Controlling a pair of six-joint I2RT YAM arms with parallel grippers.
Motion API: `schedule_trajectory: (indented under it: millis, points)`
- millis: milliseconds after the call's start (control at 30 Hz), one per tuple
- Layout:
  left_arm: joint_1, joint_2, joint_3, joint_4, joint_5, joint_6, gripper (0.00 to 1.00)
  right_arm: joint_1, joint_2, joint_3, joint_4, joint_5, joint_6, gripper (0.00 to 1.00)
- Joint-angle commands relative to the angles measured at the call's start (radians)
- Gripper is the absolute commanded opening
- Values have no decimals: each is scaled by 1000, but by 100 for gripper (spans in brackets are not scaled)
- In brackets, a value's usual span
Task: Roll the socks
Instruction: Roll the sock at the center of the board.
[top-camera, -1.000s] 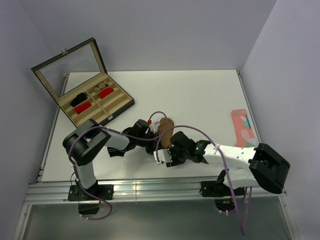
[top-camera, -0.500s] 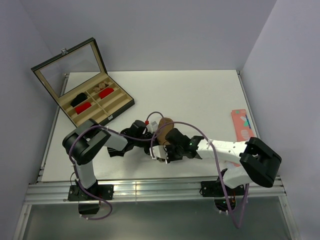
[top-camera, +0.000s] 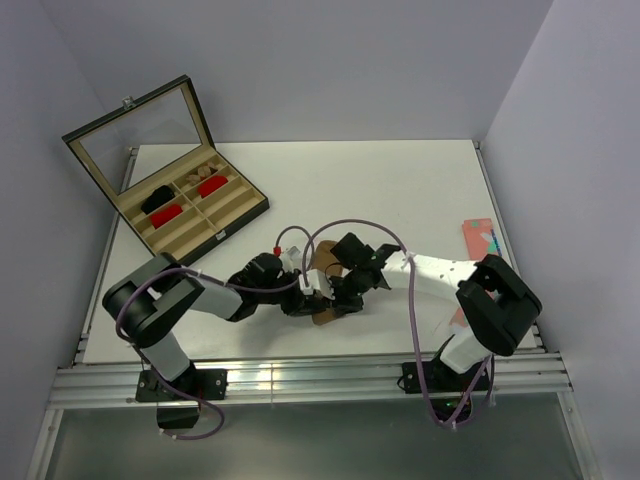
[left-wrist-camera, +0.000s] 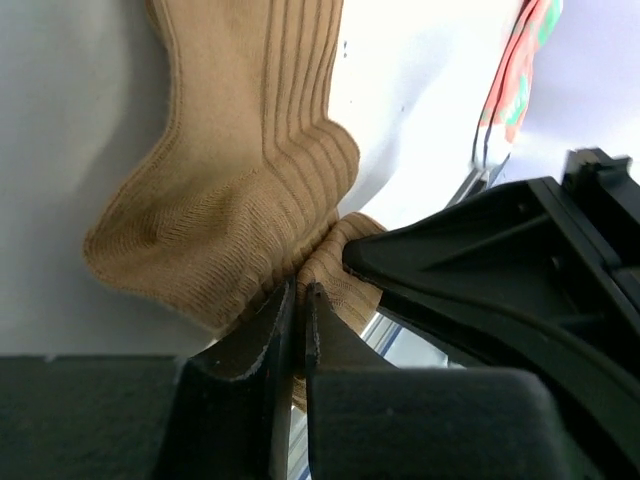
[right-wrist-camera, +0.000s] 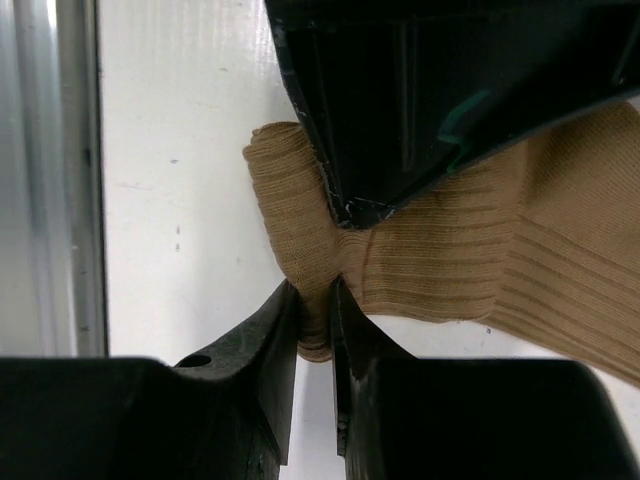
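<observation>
A tan-brown sock (top-camera: 323, 264) lies bunched near the table's front middle, with both grippers meeting at it. In the left wrist view its ribbed fabric (left-wrist-camera: 230, 200) spreads away from my left gripper (left-wrist-camera: 297, 292), whose jaws are shut on a pinch of its edge. My right gripper (right-wrist-camera: 316, 292) is shut on a folded end of the same sock (right-wrist-camera: 470, 260). The left gripper's black body (right-wrist-camera: 420, 90) sits right above that fold. From the top view, the left gripper (top-camera: 306, 297) and right gripper (top-camera: 337, 294) almost touch. A black striped sock is not visible on the table.
An open wooden box (top-camera: 251, 206) stands at the back left, its compartments holding red bundles (top-camera: 166, 214) and a dark one (top-camera: 156, 199). A coral-pink patterned sock (top-camera: 483, 255) lies at the right edge. The table's front rail (right-wrist-camera: 40, 170) is close to the grippers.
The right gripper has closed onto the sock's end and its arm has swung in leftward. The left gripper has barely moved, and the sock has been drawn toward the front.
</observation>
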Motion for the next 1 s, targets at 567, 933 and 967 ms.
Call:
schedule_trajectory:
  millis: [567,933,967]
  points:
    - [-117,-272,-164,114,-409,78,21,-107,310,258,-427,-127,-58,16]
    - [-220,-397,-230,149,-533,256,29,-107,424,383,-506,-113,8,16]
    - [-229,-403,-234,160,-541,271,33,-107,433,387,-503,-109,13,16]
